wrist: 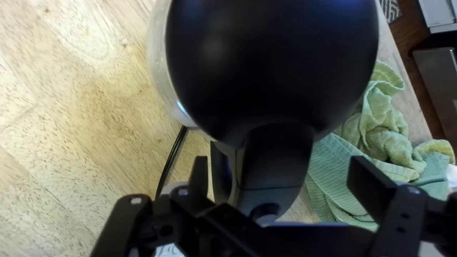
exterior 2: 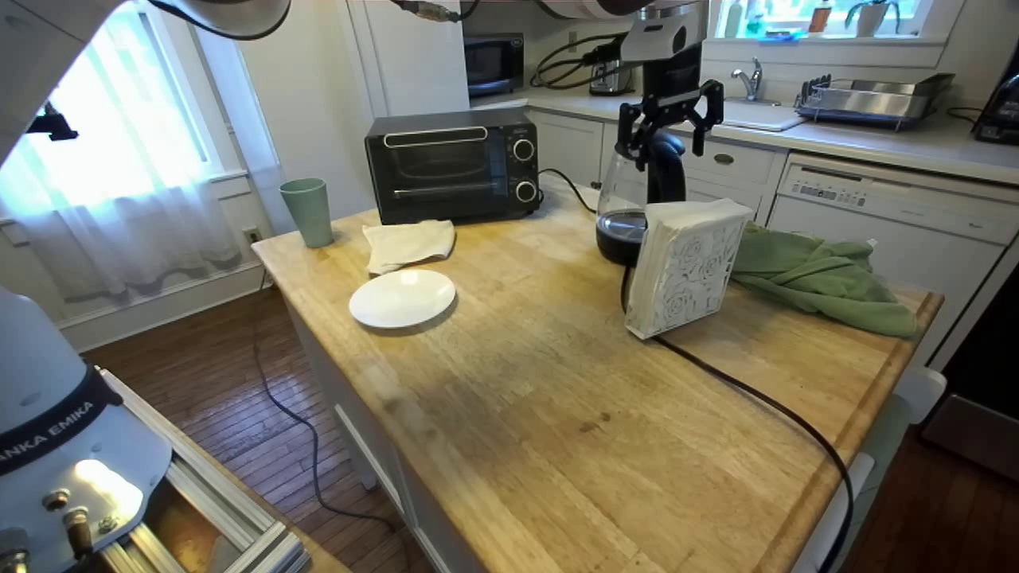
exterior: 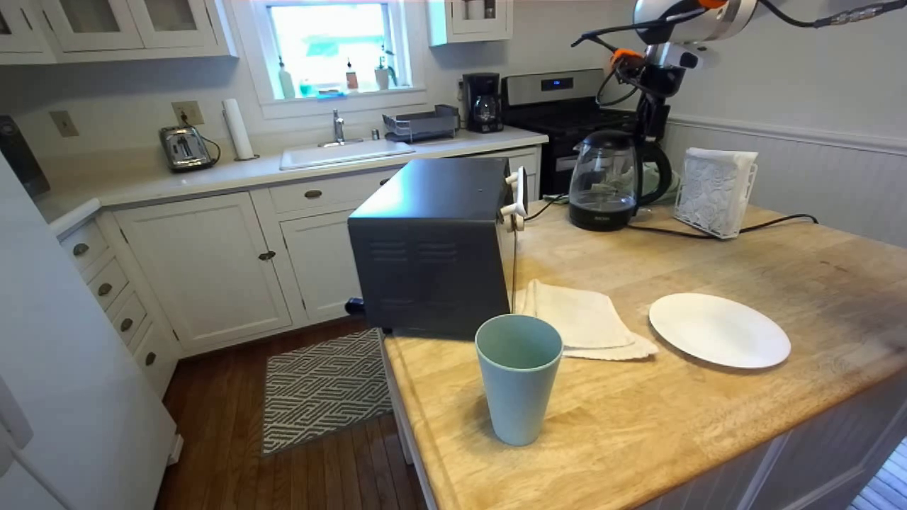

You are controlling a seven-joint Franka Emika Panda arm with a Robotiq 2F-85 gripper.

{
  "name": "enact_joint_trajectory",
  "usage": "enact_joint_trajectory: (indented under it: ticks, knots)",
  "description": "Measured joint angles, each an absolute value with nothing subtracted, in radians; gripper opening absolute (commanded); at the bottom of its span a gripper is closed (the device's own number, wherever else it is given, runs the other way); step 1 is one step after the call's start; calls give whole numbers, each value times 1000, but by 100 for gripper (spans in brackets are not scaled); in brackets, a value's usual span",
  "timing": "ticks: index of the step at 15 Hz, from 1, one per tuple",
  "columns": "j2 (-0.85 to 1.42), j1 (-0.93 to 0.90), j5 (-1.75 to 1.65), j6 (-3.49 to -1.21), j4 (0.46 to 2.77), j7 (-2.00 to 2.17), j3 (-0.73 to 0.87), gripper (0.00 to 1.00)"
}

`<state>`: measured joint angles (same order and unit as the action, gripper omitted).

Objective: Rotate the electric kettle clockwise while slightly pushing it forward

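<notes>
Kettle (exterior: 604,180) stands just beside the napkin holder (exterior: 716,193); the gripper (wrist: 280,171) straddles the kettle's handle (exterior: 664,176), 2 fingers (wrist: 367,185) parted. Rotation could swing that handle into the holder; 1-sided contact could tip the kettle.

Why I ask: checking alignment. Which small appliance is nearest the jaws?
The glass electric kettle: its black handle shows between the open jaws. The toaster oven sits farther along the island; the silver toaster, coffee maker and microwave are on counters beyond.
</notes>
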<state>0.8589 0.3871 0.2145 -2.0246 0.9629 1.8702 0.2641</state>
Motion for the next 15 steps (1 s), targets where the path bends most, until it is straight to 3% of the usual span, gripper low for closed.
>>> enact_joint_trajectory:
  ticks: [10,15]
  knots:
    - [710,432,212,-1865,949,1498,265,100]
    - [527,427,212,-1864,1094,1225,245,100]
